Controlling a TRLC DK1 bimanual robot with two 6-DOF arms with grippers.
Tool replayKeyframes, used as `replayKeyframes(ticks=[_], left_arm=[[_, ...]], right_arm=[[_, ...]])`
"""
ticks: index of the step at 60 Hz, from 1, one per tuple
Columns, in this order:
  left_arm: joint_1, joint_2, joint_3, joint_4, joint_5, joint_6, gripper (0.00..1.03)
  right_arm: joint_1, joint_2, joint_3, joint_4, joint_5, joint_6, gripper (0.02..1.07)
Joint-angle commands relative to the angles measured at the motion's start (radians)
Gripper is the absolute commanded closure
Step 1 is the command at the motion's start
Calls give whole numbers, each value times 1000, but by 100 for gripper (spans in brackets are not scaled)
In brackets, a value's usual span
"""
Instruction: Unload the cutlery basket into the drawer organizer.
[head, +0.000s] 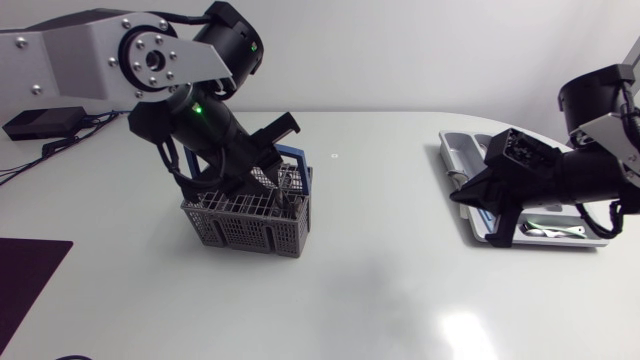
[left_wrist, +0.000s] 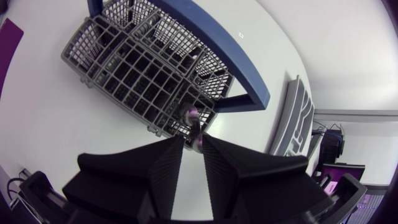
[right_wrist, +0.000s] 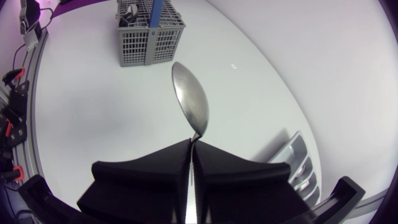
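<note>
A grey cutlery basket (head: 235, 225) with a blue handle (left_wrist: 217, 43) stands on the white counter (head: 380, 290), left of the middle. The left gripper (left_wrist: 194, 140) hovers just above the basket's end compartment. A shiny utensil handle (left_wrist: 198, 144) sits between its jaws, and I cannot tell whether they pinch it.

Well apart to the right, the right gripper (right_wrist: 191, 144) hangs by the near left edge of the grey drawer organizer (head: 455, 150). Its jaws are pressed together on the neck of a metal spoon (right_wrist: 191, 99). The spoon's bowl points ahead, toward the basket.
</note>
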Motion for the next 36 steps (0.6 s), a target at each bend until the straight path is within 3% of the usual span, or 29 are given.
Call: replayKeyframes(ticks=[1, 36], left_arm=[[-2, 24, 41, -29, -21, 77, 78], [12, 31, 19, -66, -61, 149, 78]], right_arm=[[-64, 25, 43, -40, -18, -114, 101], [-423, 314, 160, -73, 13, -565, 101]])
